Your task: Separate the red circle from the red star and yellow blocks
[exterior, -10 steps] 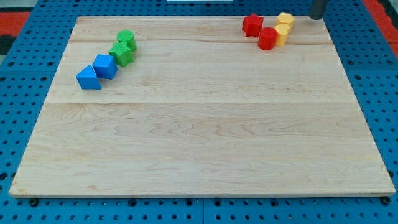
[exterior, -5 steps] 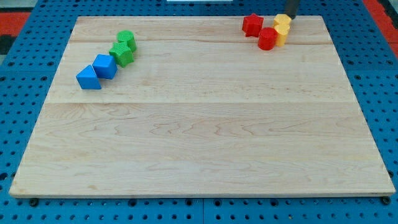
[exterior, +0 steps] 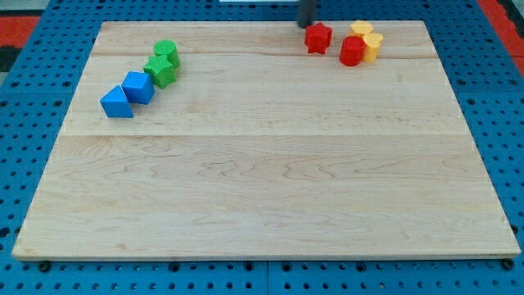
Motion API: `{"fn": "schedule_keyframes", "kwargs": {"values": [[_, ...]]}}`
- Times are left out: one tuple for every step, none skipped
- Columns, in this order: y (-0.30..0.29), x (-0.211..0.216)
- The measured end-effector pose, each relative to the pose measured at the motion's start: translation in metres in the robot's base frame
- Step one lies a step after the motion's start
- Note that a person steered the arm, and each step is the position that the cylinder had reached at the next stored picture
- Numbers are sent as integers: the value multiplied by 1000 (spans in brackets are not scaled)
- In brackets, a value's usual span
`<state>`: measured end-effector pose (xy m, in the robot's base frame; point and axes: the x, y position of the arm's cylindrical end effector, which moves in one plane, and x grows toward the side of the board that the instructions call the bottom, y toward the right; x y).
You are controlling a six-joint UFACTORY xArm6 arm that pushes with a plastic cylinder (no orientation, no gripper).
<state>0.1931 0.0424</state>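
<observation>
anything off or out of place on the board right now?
Nothing damaged or tipped. One oddity: my tip sits at the view's top edge just above-left of the red star, not by the red circle, which touches the yellow blocks. Green and blue blocks sit undisturbed at upper left.

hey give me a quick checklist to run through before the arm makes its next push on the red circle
1. My tip in view: ok, at the view's top, just above and left of the red star block.
2. My tip placed to push the red circle block: not ok, the star lies between them.
3. Red circle apart from the two yellow blocks: not ok, it sits against them.
4. Red circle apart from the red star: ok, a small gap shows.
5. Open wooden board below the circle: ok.
6. Green blocks and blue blocks out of the way: ok, far at the view's left.
</observation>
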Motion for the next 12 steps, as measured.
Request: {"fn": "schedule_keyframes", "kwargs": {"values": [[6,-1],[44,6],[74,31],[105,42],[113,61],[110,95],[104,125],[86,165],[77,197],[57,225],[15,239],[-96,224]]}}
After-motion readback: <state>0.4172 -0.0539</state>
